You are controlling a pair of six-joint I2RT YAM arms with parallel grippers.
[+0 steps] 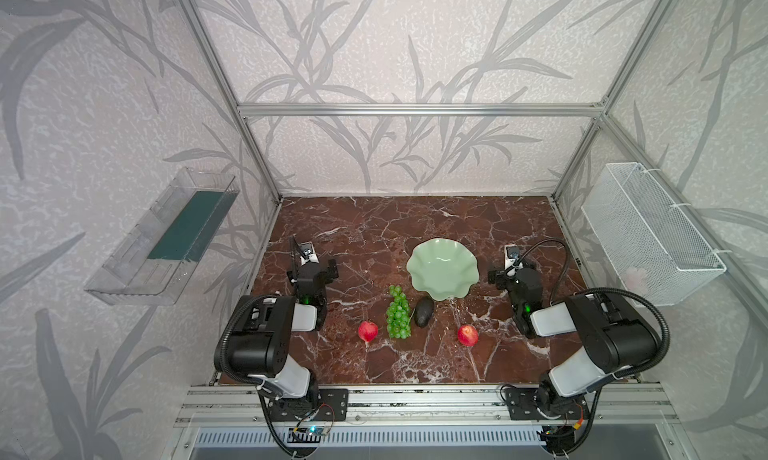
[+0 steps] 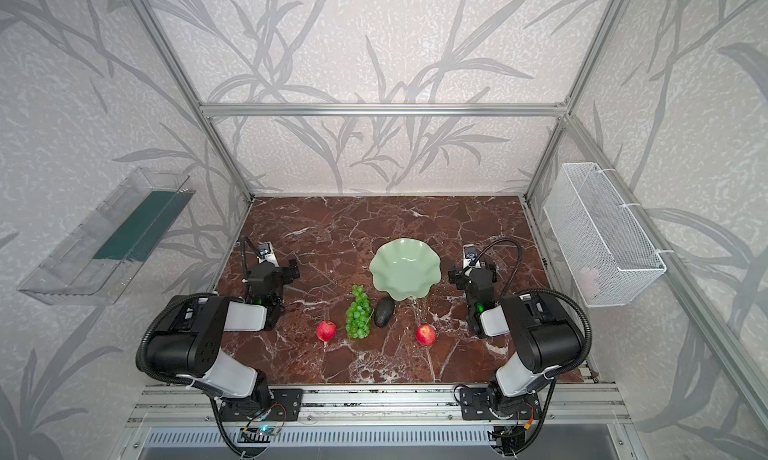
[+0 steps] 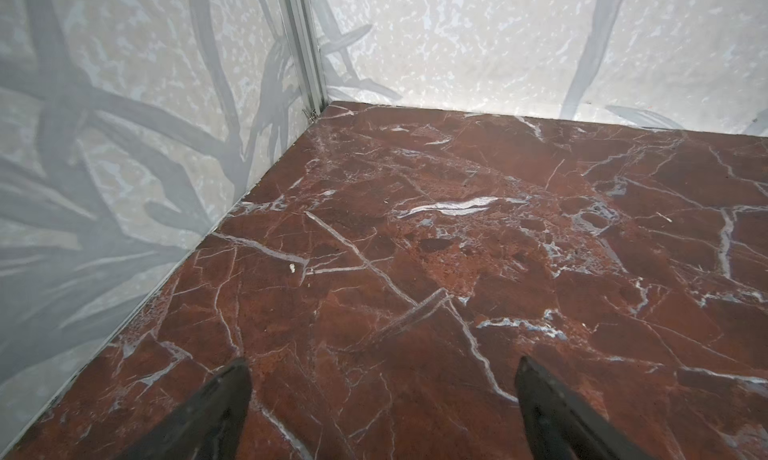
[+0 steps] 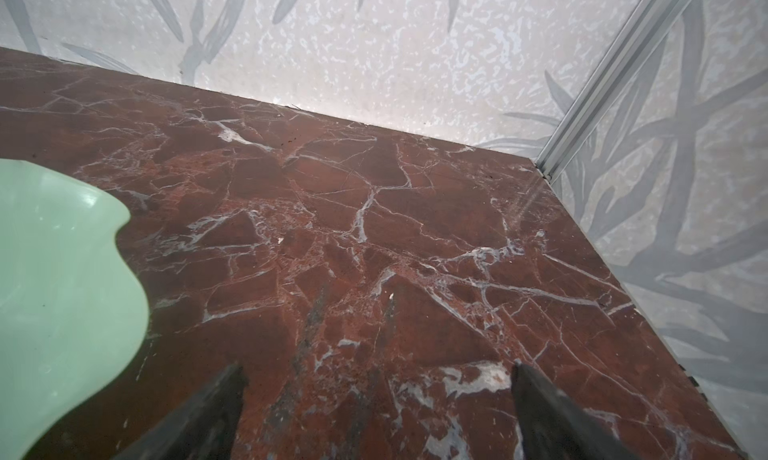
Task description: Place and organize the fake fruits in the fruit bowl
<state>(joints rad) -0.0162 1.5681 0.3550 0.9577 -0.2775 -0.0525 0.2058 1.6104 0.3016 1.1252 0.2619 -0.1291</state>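
The pale green fruit bowl [image 1: 441, 269] [image 2: 405, 269] sits empty on the marble table, right of centre. In front of it lie the green grapes [image 1: 398, 314] [image 2: 358, 314] and the dark avocado [image 1: 424, 311] [image 2: 384, 311], side by side. One red apple [image 1: 368, 331] rests left of the grapes, another [image 1: 468, 335] to the right. My left gripper [image 1: 313, 267] [image 3: 382, 366] stands open over bare marble, far left of the fruit. Beside the bowl's right rim [image 4: 124, 225] my right gripper [image 1: 513, 267] [image 4: 376, 368] is open and holds nothing.
A clear plastic tray [image 1: 166, 238] hangs on the left wall and a white wire mesh basket [image 1: 652, 233] on the right wall. Aluminium frame posts and papered walls close in the table on three sides. Both arm bases are bolted to the front rail [image 1: 415, 404].
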